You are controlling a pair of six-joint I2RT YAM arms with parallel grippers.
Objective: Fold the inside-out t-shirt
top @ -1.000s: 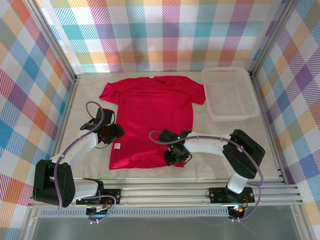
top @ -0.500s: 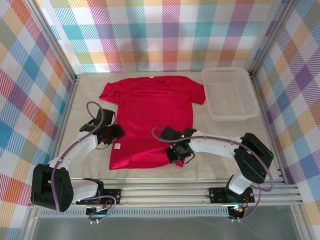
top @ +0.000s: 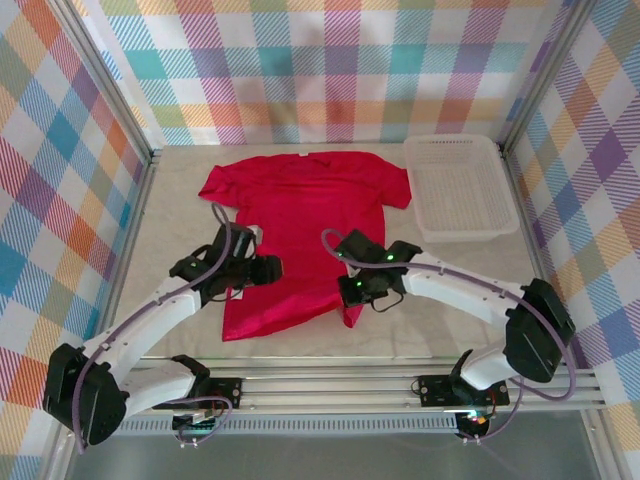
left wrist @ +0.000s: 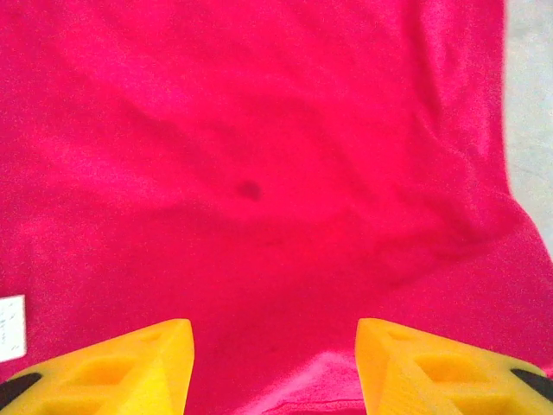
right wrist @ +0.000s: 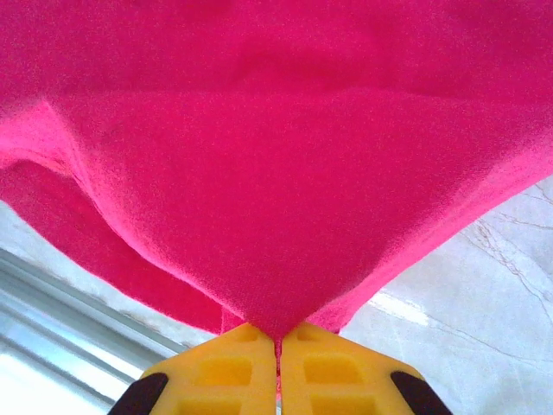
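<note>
The inside-out t-shirt (top: 305, 215) is bright red and lies flat on the table, neck toward the back wall. My right gripper (top: 352, 292) is shut on its lower right hem corner, and the cloth rises off the table in a peak. The right wrist view shows the t-shirt (right wrist: 276, 173) fanning out from the pinch of the right gripper (right wrist: 278, 333). My left gripper (top: 270, 268) hovers over the lower left part of the t-shirt. Its yellow fingers (left wrist: 130, 363) stand well apart above the t-shirt (left wrist: 259, 173), and the left gripper (left wrist: 272, 346) has a low ridge of cloth between them. A small white tag (left wrist: 9, 328) shows left of the fingers.
A white mesh basket (top: 460, 185) stands at the back right, beside the right sleeve. Plaid walls close in the table on three sides. A metal rail (top: 380, 360) runs along the near edge, close under the t-shirt's hem.
My right gripper has closed on the lower right hem corner and carried it up and away from the near edge. My left gripper has moved right, from the t-shirt's left edge to over the cloth.
</note>
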